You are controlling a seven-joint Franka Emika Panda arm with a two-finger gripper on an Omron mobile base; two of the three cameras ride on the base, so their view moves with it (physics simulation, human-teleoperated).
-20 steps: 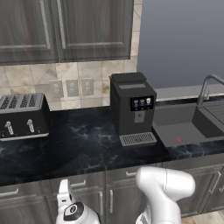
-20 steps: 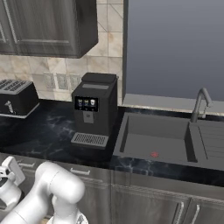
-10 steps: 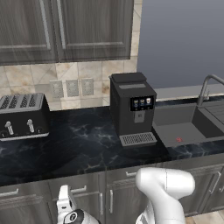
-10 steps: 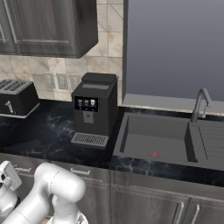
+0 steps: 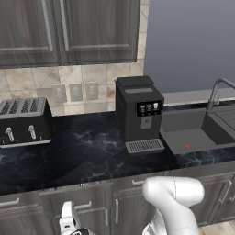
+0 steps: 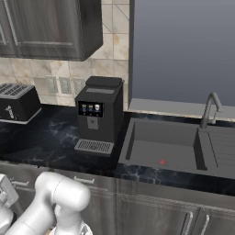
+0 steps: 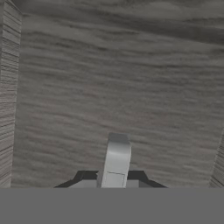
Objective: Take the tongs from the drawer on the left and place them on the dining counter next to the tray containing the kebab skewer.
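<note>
Overhead, dark grey wood-grain wall cabinets [image 5: 69,30] with slim vertical handles, above a beige tiled backsplash [image 5: 27,82] with three pale outlet plates [image 5: 75,92]. Below, a long black, white-veined worktop [image 5: 82,156] over grey cabinet fronts [image 5: 124,209] with short silver handles. Set into the worktop at the right, a dark sink [image 6: 160,151] with a curved grey faucet [image 6: 209,108] behind it. Just left of the sink, a tall black coffee machine [image 5: 139,114] with a small lit screen; icons on it too small to read, no brand legible. Well apart on the far left, a black four-slot toaster [image 5: 24,121] with pale levers, no lettering to make out. White arm [image 5: 172,202] bent low in front of the cabinets, elbow bulging at the bottom of both base views, forearm reaching down and left, with the white hand [image 5: 69,222] low against the left-hand cabinet fronts. In the hand view, the drawer [image 7: 113,78] front close up, dark grey wood grain running across the view, seams at both sides. Silver bar handle [image 7: 116,159] of that drawer rising from the bottom centre, long axis pointing up the view, so hand rolled relative to it. Gripper [image 7: 114,183] right at the handle, dark tips flanking its base; whether the jaws are apart or clamped on it cannot be told.
</note>
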